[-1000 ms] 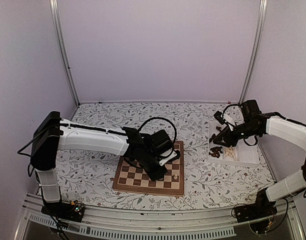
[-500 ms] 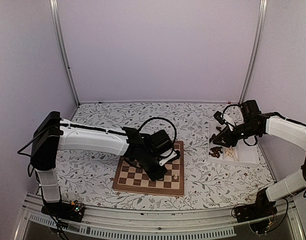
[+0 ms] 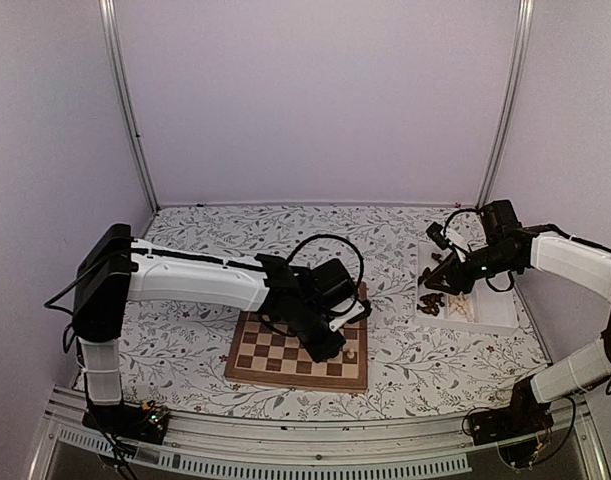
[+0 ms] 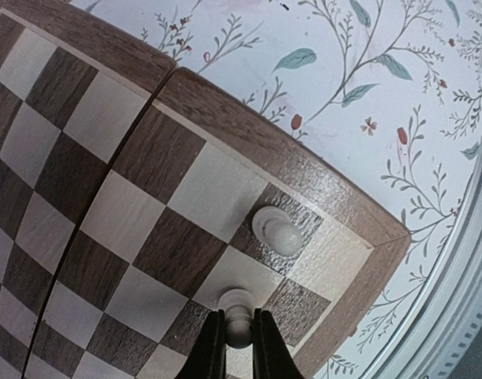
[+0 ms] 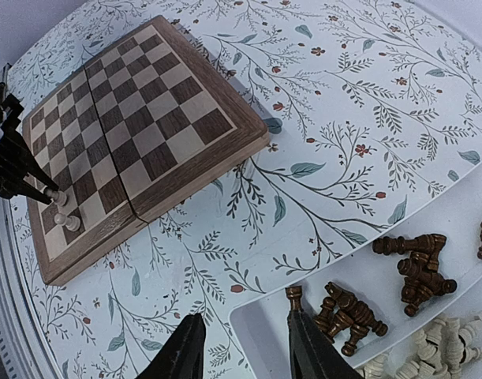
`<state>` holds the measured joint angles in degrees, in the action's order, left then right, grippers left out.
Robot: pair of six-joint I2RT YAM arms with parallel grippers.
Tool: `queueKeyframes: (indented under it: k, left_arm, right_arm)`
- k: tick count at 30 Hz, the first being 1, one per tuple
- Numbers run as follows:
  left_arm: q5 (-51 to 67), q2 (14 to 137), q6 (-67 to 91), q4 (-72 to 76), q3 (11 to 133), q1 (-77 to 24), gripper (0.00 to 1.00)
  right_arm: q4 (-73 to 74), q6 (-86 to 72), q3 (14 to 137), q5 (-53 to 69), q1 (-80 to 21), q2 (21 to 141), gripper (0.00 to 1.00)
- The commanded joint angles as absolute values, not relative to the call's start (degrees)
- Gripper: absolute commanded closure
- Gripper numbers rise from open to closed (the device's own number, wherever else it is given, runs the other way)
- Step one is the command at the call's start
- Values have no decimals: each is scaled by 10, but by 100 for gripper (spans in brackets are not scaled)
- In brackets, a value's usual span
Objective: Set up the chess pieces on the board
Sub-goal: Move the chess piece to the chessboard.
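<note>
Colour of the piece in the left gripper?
Pale cream piece, clearest in the left wrist view.

Bears, on a white floral-patterned tabletop [image 3: 385, 240], a square tan-and-brown wooden chessboard [image 3: 265, 355] near the front and a white rectangular tray [image 3: 490, 310] at the right.

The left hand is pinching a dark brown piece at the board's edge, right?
Not quite. The piece in the left hand is pale cream, not dark brown. It is pinched at the board's edge, as the left wrist view shows.
</note>
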<state>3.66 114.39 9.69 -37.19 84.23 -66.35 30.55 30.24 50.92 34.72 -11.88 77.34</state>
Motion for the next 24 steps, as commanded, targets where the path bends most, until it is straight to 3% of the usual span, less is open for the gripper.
queueKeyframes:
  k: [1, 7, 15, 24]
  left_arm:
    - [47, 1163, 89, -371, 866, -678, 93]
    - [40, 1170, 88, -379, 871, -678, 91]
    - [30, 1164, 87, -381, 878, -680, 63]
    - [-31, 1050, 51, -443, 914, -678, 47]
  right_arm:
    - [311, 308, 507, 357, -118, 778, 60]
    - [313, 309, 506, 359, -118, 778, 60]
    - [319, 309, 514, 367, -118, 777, 60]
    - [422, 343, 618, 316, -63, 770, 61]
